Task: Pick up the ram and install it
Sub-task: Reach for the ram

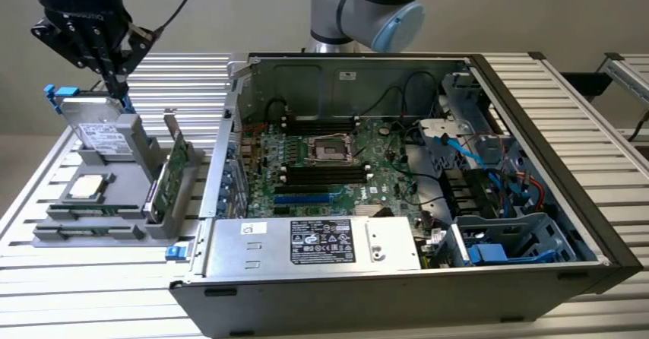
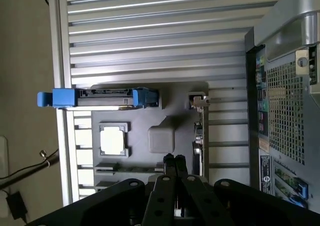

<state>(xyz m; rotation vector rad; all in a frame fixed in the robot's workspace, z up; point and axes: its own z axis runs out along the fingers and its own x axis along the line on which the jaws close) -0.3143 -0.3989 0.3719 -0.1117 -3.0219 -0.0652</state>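
Ram (image 1: pixel 90 211) lies in a slot at the near end of the gray tray (image 1: pixel 41 236), just beside the silver processor (image 1: pixel 87 188). Well apart from it, the gripper (image 1: pixel 118 80) hangs above the hard drive (image 1: pixel 102 130), fingers pinched together on nothing.

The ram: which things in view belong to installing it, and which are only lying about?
Belong to the job: ram, gripper with fingers shut, black motherboard slots, open computer case.
Lying about: processor chip, expansion card, hard drive, power supply.
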